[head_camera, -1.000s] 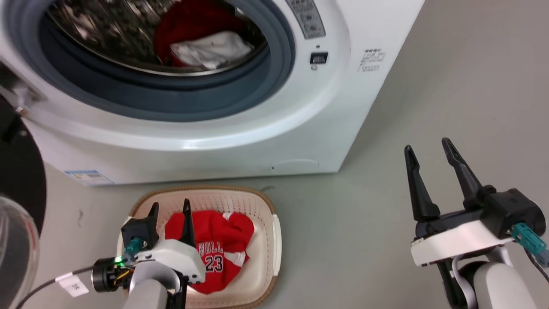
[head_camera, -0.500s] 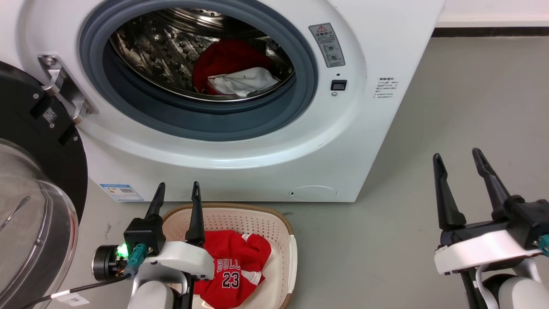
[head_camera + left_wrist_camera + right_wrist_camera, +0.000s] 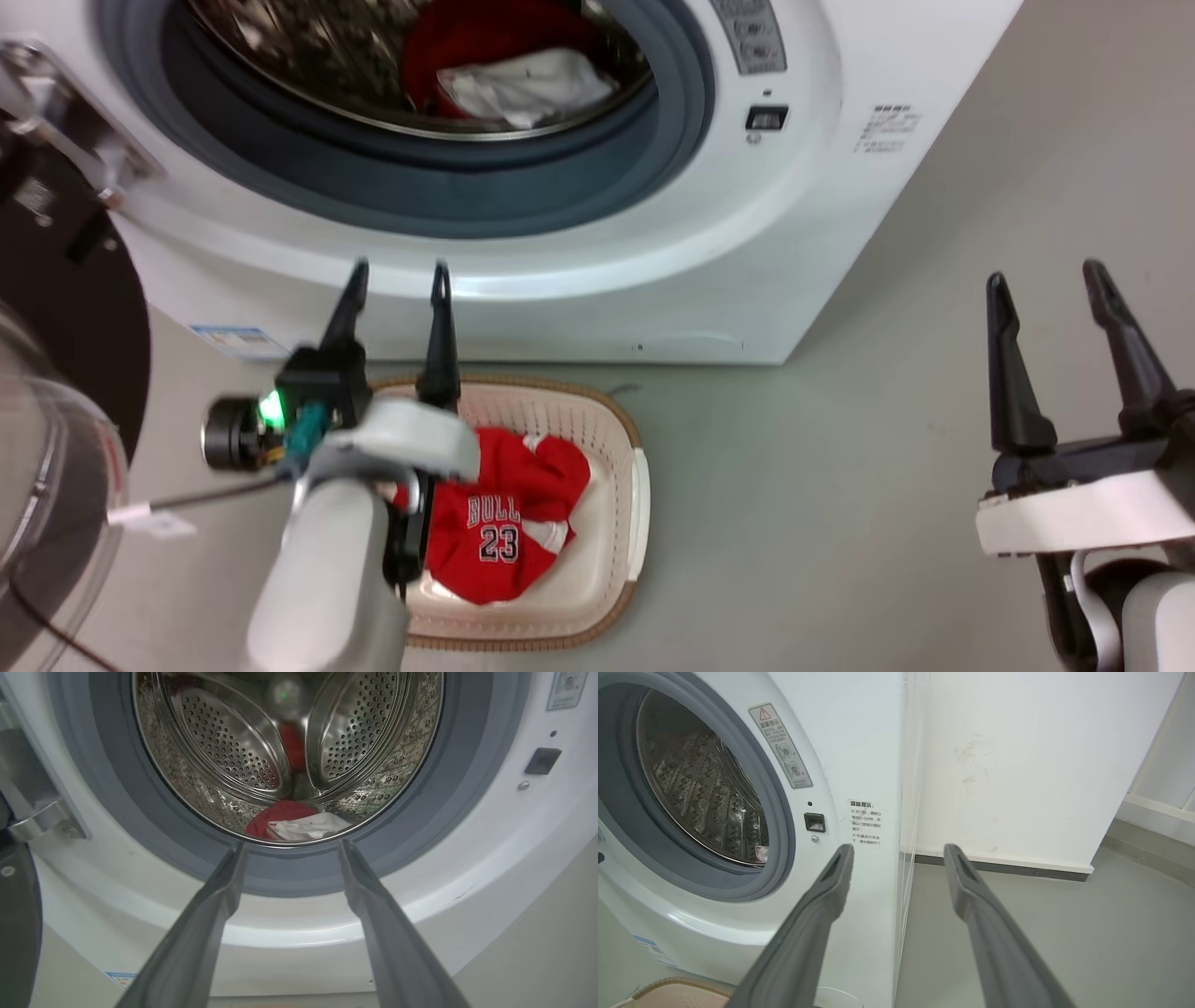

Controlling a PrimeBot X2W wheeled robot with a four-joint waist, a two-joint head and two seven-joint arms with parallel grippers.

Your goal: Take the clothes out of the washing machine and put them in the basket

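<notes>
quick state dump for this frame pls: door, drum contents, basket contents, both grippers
door: door of washing machine open, at the head view's left
drum: drum holds red garment, with white cloth in front of it
basket: basket on floor before the machine, holds "BULL 23" jersey
left gripper: left gripper open, empty, pointing at drum opening
right gripper: right gripper open, empty, right of the machine

The left gripper (image 3: 399, 271) and its forearm (image 3: 322, 579) hide the left side of the basket (image 3: 638, 495) and part of the jersey (image 3: 518, 504). Beyond its fingertips the white cloth (image 3: 310, 826) covers the lower front of the red garment (image 3: 280, 810). Left of it the door (image 3: 75, 345) is cut off and blurred. Above the right gripper (image 3: 898, 849), the print on the label (image 3: 866, 823) is too small to read.
</notes>
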